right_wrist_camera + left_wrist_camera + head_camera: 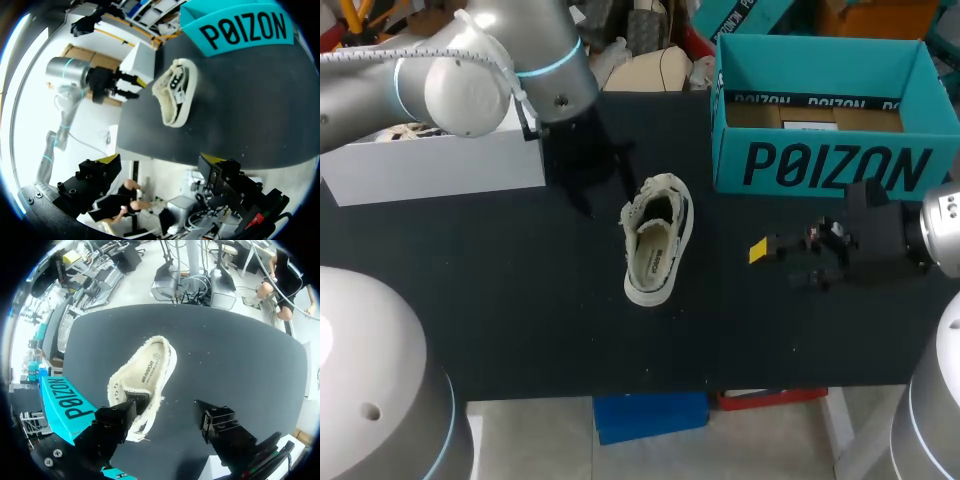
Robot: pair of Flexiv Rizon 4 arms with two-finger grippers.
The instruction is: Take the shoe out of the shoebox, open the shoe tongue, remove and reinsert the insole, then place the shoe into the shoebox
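A cream slip-on shoe (656, 245) lies on the black table, opening up, with its insole showing inside. The teal shoebox (820, 165) stands open at the back right. My left gripper (598, 185) hangs just left of the shoe's far end. In the left wrist view this gripper (167, 420) is open, one black finger (114, 421) over the shoe's (146, 375) near end and bare table between the fingers. My right gripper (782, 252) sits open to the right of the shoe, in front of the box. In the right wrist view, the shoe (177, 92) is well ahead of its yellow-tipped fingers (107, 161).
A white box (435, 165) stands at the back left, under my left arm. The table's front edge (650, 385) runs well below the shoe. The shoebox (240, 27) is beside the shoe in the right wrist view.
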